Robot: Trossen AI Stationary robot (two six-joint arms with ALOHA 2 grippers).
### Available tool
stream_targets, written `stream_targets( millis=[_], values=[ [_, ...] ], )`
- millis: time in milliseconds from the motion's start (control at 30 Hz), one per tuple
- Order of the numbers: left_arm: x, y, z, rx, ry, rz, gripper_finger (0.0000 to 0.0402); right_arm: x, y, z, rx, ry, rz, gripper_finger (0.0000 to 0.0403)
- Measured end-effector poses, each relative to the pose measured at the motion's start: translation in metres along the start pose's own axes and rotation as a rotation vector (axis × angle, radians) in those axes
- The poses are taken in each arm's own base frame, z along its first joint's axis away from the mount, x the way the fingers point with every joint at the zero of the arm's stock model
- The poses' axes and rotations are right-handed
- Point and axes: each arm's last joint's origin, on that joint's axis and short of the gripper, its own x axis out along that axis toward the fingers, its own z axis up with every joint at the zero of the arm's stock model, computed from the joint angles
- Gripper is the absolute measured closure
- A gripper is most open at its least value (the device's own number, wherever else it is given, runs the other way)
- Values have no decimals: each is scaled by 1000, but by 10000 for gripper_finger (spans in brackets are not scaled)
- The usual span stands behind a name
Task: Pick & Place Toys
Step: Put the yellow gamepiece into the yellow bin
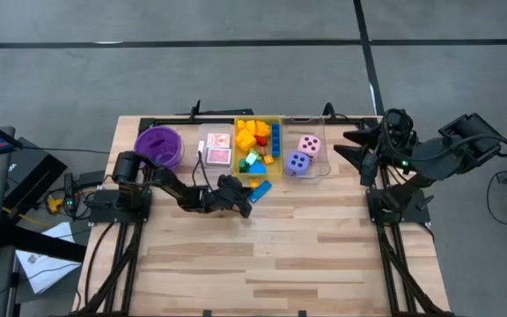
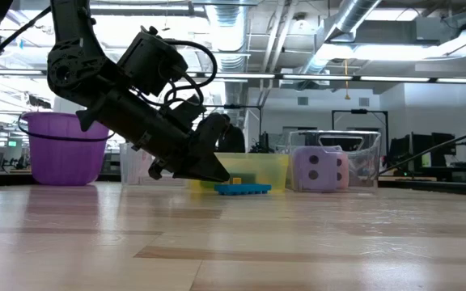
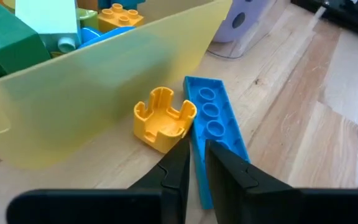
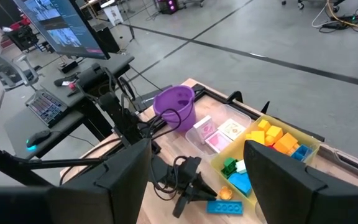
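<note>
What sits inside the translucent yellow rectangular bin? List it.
The yellow bin holds yellow and orange plastic blocks, a blue one and green ones. Whatever lies beneath that pile is covered.

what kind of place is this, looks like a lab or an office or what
Probably a robotics lab or workshop in an open industrial-style space. The low view shows exposed ceiling ducts and desks with screens behind the wooden table; the right wrist view shows a monitor and keyboard beside the rig.
</note>
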Motion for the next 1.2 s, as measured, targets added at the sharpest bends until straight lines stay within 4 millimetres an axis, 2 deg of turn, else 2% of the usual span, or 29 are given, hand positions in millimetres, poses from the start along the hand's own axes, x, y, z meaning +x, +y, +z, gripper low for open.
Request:
stream_targets(
  millis=[167,333,633,1200],
  values=[
    [0,-1,2,-10,-23,6,345,-2,1,-1,-5,6,13,152],
    [-3,-10,8,87,-99,-33,312,-3,2,-2,-7,8,19,152],
    [1,-7,7,206,-59,27,263,-3,2,-2,-7,8,19,152],
    [5,1,7,191,-25,46,284,-3,2,-1,-3,6,20,152]
  ],
)
